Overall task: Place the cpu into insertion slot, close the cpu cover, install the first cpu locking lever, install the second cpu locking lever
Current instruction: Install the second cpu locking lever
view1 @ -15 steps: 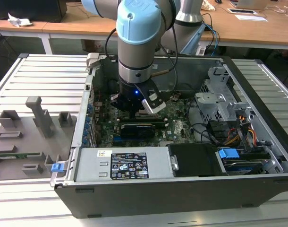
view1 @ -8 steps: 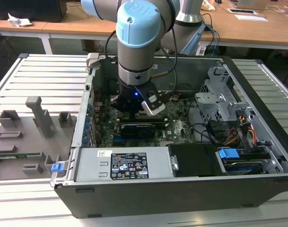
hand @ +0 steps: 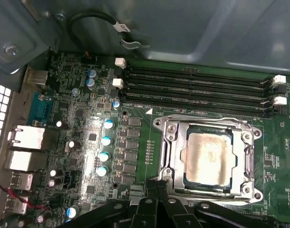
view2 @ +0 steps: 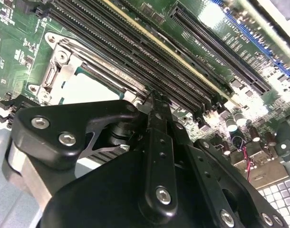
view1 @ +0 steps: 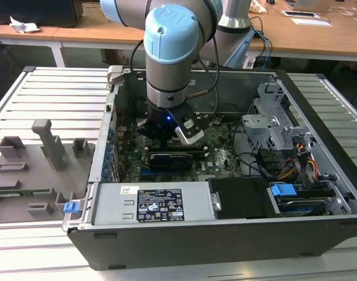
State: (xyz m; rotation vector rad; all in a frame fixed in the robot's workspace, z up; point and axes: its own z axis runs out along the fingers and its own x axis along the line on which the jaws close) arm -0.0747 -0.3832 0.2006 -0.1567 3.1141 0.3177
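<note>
The cpu [hand: 207, 156], pale silver-beige, lies flat in the insertion slot [hand: 184, 178] on the green board. The grey metal cpu cover [hand: 171, 147] lies down over it, framing the chip. In the second wrist view the cpu [view2: 88, 88] and cpu cover [view2: 64, 66] show just beyond my black linkage. My gripper [hand: 158, 187] hovers just beside the socket's edge, fingertips together and holding nothing. In the second wrist view the gripper [view2: 154, 102] tips point at the socket's corner by the memory slots. In the exterior view the arm's wrist [view1: 167, 88] reaches down into the open computer case.
Long black memory slots [hand: 197, 85] run alongside the socket. Blue-topped capacitors [hand: 107, 140] and rear ports [hand: 26, 137] stand further off. The case wall [hand: 183, 28] and a black cable [hand: 102, 19] are close. A power supply [view1: 155, 205] and drive cage [view1: 272, 123] flank the board.
</note>
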